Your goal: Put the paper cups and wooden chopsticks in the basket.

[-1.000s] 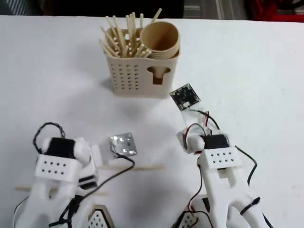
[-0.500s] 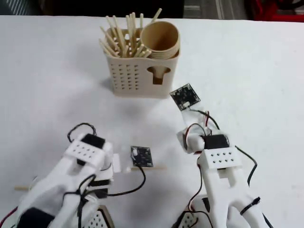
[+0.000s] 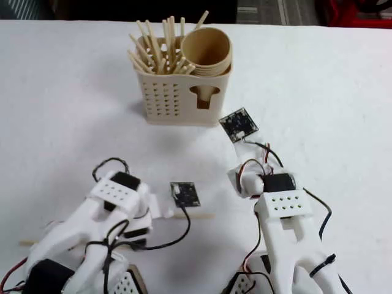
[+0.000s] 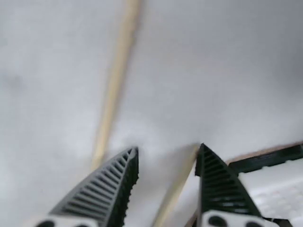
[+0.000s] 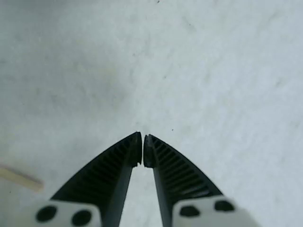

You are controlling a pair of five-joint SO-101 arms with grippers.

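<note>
The cream basket (image 3: 177,92) stands at the back of the table with many wooden chopsticks (image 3: 156,49) and stacked paper cups (image 3: 207,50) in it. One loose chopstick (image 3: 197,215) lies on the table between the two arms; the end of another (image 3: 27,243) pokes out beside the left arm (image 3: 116,199). My left gripper (image 4: 168,149) is open just above the table, with one chopstick (image 4: 176,189) lying between its fingers and a second chopstick (image 4: 116,80) past them. My right gripper (image 5: 142,138) is shut and holds nothing, above bare table.
The white table (image 3: 318,92) has free room on both sides of the basket. The right arm (image 3: 282,205) stands close to the loose chopstick's end. The edge of an arm base (image 4: 270,156) shows beside the left gripper.
The left arm has swung to the right and lowered over the loose chopsticks, its wrist camera now facing down. The right arm has not moved.
</note>
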